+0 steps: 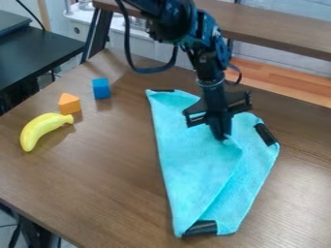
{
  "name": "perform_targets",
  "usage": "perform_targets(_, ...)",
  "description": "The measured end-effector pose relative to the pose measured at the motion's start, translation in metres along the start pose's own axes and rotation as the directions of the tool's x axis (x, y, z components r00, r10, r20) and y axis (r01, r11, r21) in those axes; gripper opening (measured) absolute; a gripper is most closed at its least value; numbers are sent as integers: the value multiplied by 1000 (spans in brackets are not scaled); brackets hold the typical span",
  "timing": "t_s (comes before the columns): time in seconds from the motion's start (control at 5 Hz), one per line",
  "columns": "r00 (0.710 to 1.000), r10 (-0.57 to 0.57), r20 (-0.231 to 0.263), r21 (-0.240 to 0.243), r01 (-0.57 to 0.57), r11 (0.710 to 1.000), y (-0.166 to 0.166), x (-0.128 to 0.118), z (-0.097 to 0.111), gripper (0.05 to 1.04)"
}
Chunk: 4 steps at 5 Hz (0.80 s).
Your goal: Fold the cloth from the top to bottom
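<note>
The black gripper hangs down over the upper middle of the light-blue cloth. Its fingers are together at the tips, with a bunched bit of the cloth pinched between them. Around the tips the fabric is rumpled, and a fold edge runs from just right of them down toward the bottom end. Dark patches mark the cloth's upper left, right and bottom corners. The arm covers part of the cloth's top edge.
At the left of the brown table lie a yellow banana, an orange block and a blue block. A black surface stands beyond the table's upper left edge, and a raised brown shelf crosses behind.
</note>
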State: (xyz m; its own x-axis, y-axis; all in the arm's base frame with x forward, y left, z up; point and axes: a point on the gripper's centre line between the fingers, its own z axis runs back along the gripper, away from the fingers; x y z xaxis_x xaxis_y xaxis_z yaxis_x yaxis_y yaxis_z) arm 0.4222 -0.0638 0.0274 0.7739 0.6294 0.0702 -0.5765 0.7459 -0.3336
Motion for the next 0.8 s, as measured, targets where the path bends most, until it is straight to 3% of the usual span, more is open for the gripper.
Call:
perform_targets(0.4, 1000, -5, -23, -6, 5, 1000, -18, -4, -5, 69)
perform_targets(0.8, 999, -28, -30, -71, 26, 997, -31, -4, 0, 70)
